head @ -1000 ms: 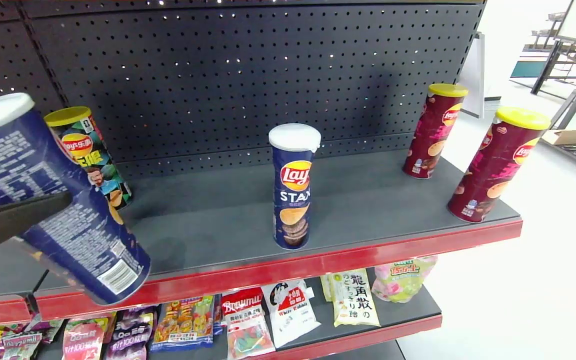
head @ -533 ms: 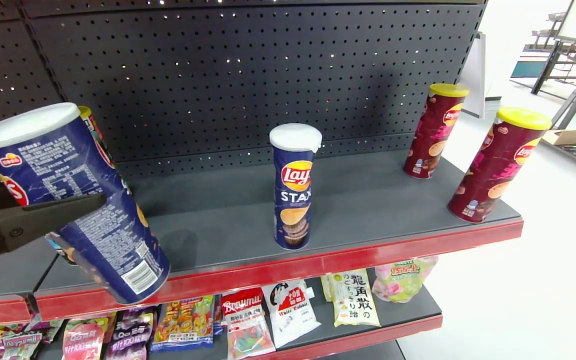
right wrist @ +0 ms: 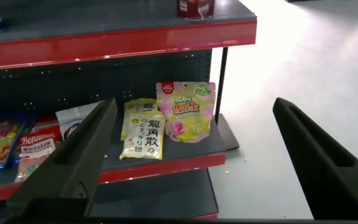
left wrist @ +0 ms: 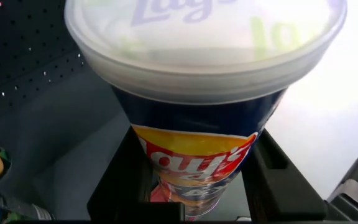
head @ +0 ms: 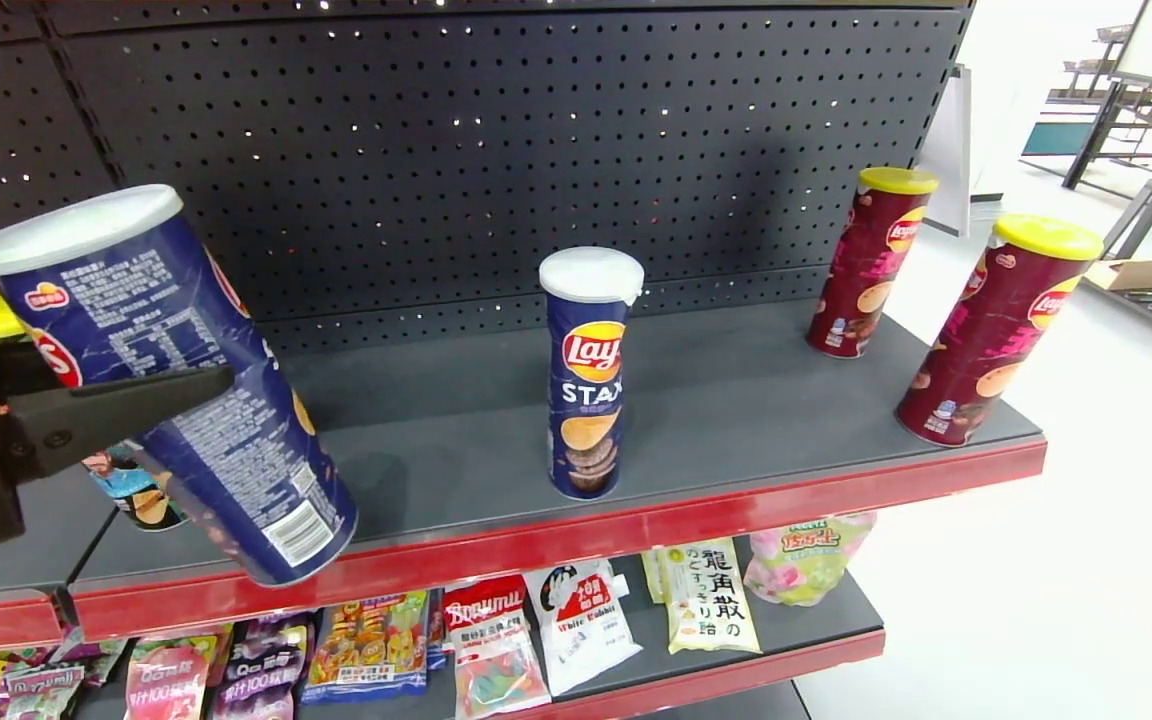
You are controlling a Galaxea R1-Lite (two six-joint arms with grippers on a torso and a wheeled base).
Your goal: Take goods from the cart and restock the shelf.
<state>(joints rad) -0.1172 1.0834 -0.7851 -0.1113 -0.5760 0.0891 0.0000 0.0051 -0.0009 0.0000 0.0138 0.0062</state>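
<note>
left gripper (head: 141, 395): closed on blue can (head: 186, 400), clamped mid-body.
blue can: held tilted, base low over red shelf lip (head: 636, 525), at left front of shelf (head: 716, 400).
right gripper (right wrist: 194, 106): spread wide, nothing held, parked low near snack bags (right wrist: 185, 118).
risk: base may be caught on the lip if lowered tilted; yellow-lidded can (head: 131, 490) just behind may be knocked.
hidden: far finger covered by the can; base-to-lip contact cannot be judged; yellow-lidded can mostly blocked.

Tilted can (head: 166, 385) at the shelf's (head: 736, 400) left front, hidden can (head: 131, 490) behind it; centre can (head: 588, 372) upright mid-shelf; on the right, rear can (head: 870, 262) behind corner can (head: 998, 328); snack bags (head: 496, 640) lying on the lower shelf (head: 816, 625)
</note>
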